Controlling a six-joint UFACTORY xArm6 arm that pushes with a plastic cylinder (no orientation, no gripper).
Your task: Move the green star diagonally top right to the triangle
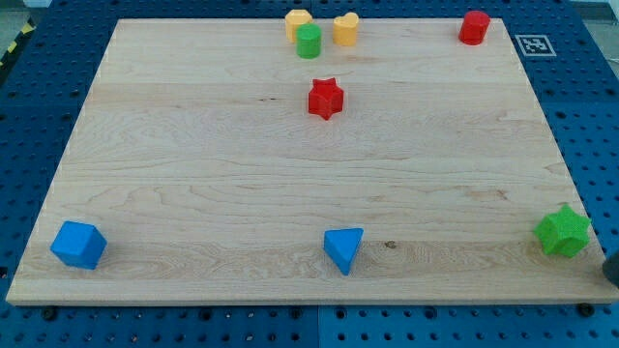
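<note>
The green star [563,231] lies near the board's right edge, low in the view. The blue triangle [343,248] lies at the bottom middle, far to the star's left. A dark piece of my rod shows at the view's right edge, and my tip [612,277] sits just right of and slightly below the green star, close to it. I cannot tell whether they touch.
A red star [326,99] lies above the middle. At the top middle are a yellow block [298,21], a green cylinder [309,42] and a yellow heart [345,29]. A red block [474,27] is at the top right and a blue cube [77,244] at the bottom left.
</note>
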